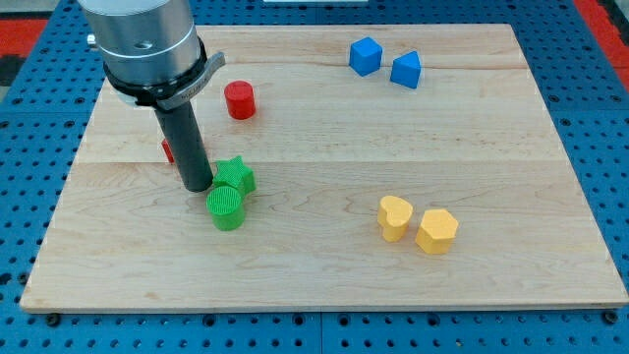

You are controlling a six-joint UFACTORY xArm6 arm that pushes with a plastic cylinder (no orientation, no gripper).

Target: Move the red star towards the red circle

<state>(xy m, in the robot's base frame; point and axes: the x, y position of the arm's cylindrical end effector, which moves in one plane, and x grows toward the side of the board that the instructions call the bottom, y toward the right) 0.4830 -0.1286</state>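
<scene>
The red circle (239, 100) is a short red cylinder standing on the wooden board towards the view's upper left. The red star (167, 150) is almost wholly hidden behind my dark rod; only a small red edge shows at the rod's left side. My tip (198, 187) rests on the board just below and right of that red edge, and touches or nearly touches the left side of the green star (236, 176). The red circle lies up and to the right of my tip.
A green circle (225, 208) sits just below the green star. Two blue blocks (365, 55) (406, 70) lie at the view's upper right. A yellow heart (394, 217) and a yellow hexagon (436, 231) lie at lower right. The board edge (324, 307) runs along the bottom.
</scene>
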